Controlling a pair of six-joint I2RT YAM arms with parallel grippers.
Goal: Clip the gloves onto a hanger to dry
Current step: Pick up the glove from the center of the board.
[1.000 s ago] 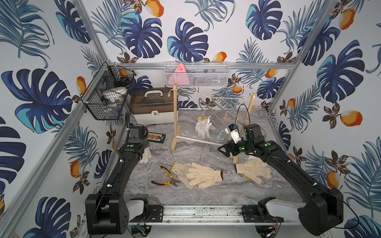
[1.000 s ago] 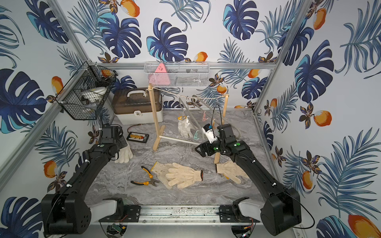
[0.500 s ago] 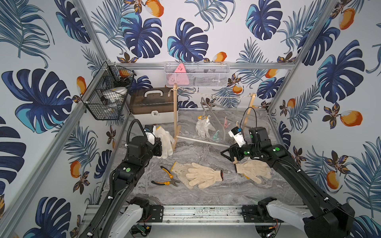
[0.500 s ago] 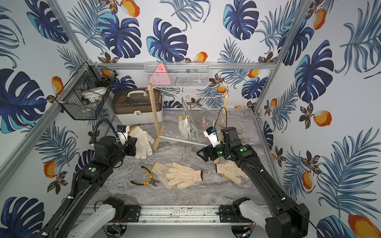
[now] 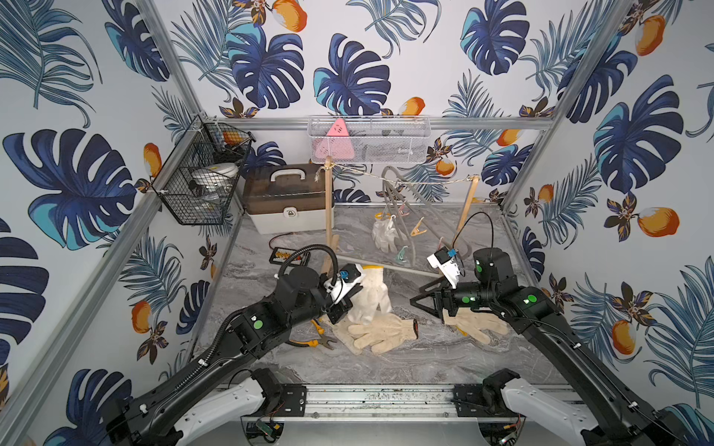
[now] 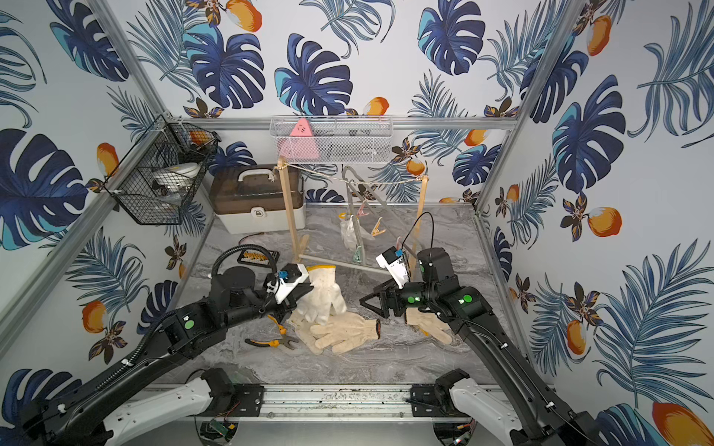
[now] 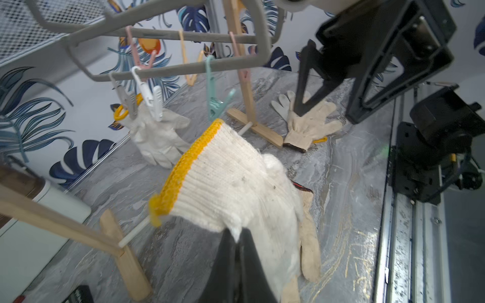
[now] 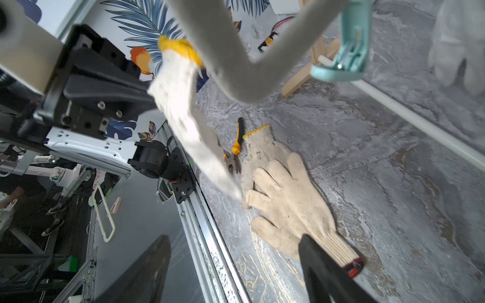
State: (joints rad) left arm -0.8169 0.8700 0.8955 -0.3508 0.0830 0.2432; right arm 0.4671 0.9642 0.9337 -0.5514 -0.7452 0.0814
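left fingers (image 7: 223,267) have swung their pinched yellow-cuffed glove (image 7: 228,181) toward centre; right fingers (image 8: 322,267) gape, seemingly empty.

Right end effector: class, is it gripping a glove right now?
No: in the right wrist view the right end effector stands open, with nothing between its jaws.

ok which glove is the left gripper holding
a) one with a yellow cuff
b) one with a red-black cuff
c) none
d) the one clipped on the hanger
a: the left gripper is shut on the yellow-cuffed glove, as the left wrist view shows.
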